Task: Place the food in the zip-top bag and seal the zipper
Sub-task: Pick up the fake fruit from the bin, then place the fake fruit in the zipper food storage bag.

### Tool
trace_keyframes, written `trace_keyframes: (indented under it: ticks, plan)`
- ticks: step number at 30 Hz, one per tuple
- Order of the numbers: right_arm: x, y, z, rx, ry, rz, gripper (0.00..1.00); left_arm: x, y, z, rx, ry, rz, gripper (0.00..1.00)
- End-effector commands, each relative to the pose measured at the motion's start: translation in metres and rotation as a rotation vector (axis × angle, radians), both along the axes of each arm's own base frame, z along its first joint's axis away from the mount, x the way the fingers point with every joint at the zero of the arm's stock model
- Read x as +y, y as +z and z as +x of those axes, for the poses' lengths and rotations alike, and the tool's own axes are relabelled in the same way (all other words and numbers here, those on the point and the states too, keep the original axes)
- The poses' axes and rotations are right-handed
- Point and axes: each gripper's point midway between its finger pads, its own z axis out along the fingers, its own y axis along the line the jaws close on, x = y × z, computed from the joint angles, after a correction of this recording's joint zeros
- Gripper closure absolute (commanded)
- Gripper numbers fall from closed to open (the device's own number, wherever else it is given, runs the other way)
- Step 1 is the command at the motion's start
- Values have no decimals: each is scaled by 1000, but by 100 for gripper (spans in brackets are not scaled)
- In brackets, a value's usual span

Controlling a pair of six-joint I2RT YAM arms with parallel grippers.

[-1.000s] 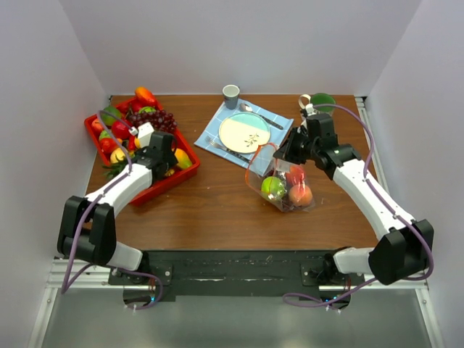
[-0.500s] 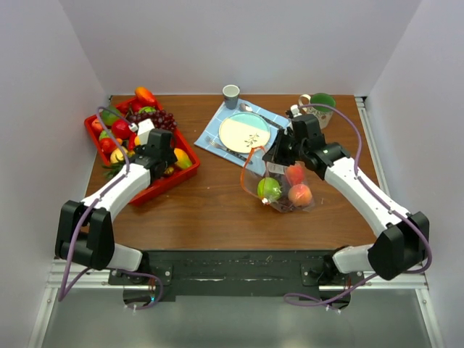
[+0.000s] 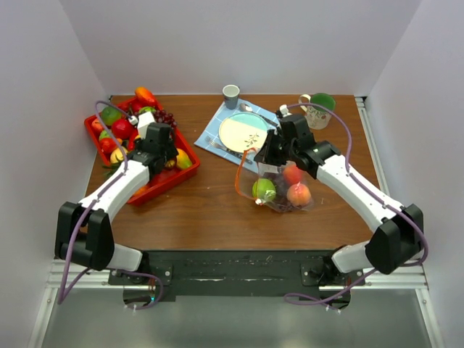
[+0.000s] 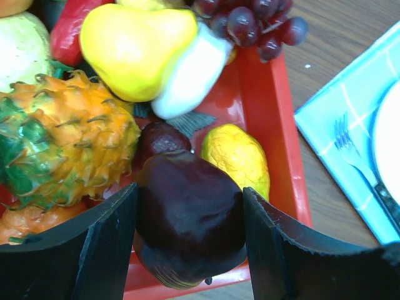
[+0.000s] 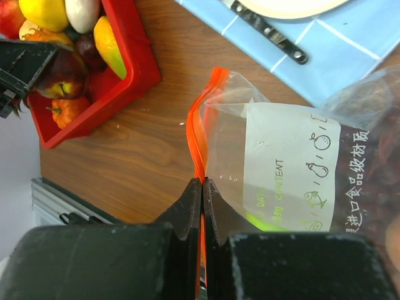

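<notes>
My left gripper [image 3: 156, 147] is shut on a dark red fruit [image 4: 187, 209], held over the near right part of the red tray [image 3: 176, 178]; the fruit fills the gap between my fingers [image 4: 106, 250]. More food lies in the tray: grapes [image 4: 256, 22], a yellow pear [image 4: 134, 47], a small pineapple [image 4: 62, 144]. My right gripper [image 3: 267, 155] is shut on the orange-red zipper [image 5: 199, 125] of the clear zip-top bag [image 3: 281, 187]. It holds the mouth up towards the left. The bag holds a green apple [image 3: 262, 189], a peach [image 3: 298, 194] and a red piece [image 3: 292, 173]. Its white label [image 5: 290, 162] faces the right wrist camera.
A blue napkin [image 3: 217, 124] carries a plate [image 3: 243, 133], a fork [image 4: 353, 156] and a knife [image 5: 265, 34], just behind the bag. A small cup [image 3: 230, 95] and a green mug [image 3: 320, 107] stand at the back edge. Bare wood lies between tray and bag.
My right gripper has carried the bag's mouth to the left, and the bag has slid left with it. My left gripper has shifted slightly farther back over the tray, still gripping the fruit.
</notes>
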Motion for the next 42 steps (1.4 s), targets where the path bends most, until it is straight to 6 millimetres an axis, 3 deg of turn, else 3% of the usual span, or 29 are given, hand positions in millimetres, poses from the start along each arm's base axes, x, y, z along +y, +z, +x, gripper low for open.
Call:
trace_keyframes:
  ticks: [1,5,8,12,17,26,31,34,38,42]
  plan:
    - [22,17,11,-43,4,52,100,-17,39,7,-107,-76,-72,91]
    - [27,16,13,-39,-1,64,100,-46,50,1,-145,-154,-143,92]
    - [25,20,15,-46,-14,64,100,-80,61,-6,-167,-212,-196,92]
    - [20,29,16,-66,-43,61,100,-140,73,-21,-194,-333,-306,92]
    - [10,36,14,-78,-82,49,100,-199,87,-34,-226,-425,-422,92]
    - [-1,57,3,-99,-115,65,100,-271,92,-44,-221,-538,-516,92]
    - [-14,70,-3,-127,-150,58,100,-296,91,-40,-218,-564,-528,90]
    - [-20,72,-7,-131,-169,51,100,-309,91,-41,-213,-584,-544,83]
    - [-26,82,-11,-152,-186,59,100,-320,90,-50,-203,-620,-550,50]
    - [-29,86,-12,-159,-196,59,100,-321,98,-53,-221,-637,-545,28]
